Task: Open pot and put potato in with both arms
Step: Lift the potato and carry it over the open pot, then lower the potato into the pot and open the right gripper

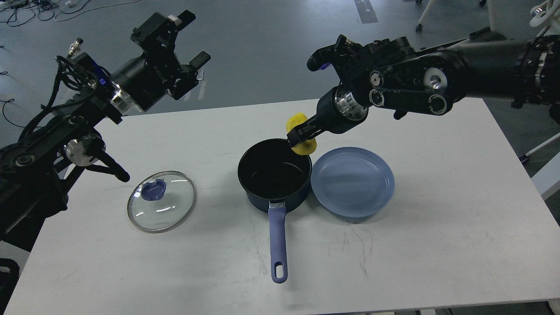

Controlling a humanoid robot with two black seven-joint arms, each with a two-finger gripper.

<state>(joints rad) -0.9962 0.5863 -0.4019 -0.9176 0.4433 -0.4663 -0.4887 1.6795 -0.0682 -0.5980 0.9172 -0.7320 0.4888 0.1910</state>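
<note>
Above the pot's [274,175] far rim, your right gripper [301,135] clamped on the potato [300,131] (partly hidden), left gripper [186,41] spread open.

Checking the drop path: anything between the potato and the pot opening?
Nothing visible. The glass lid lies on the table left of the pot, whose black inside is empty. The right hand holds the potato at the pot's far right rim.
</note>
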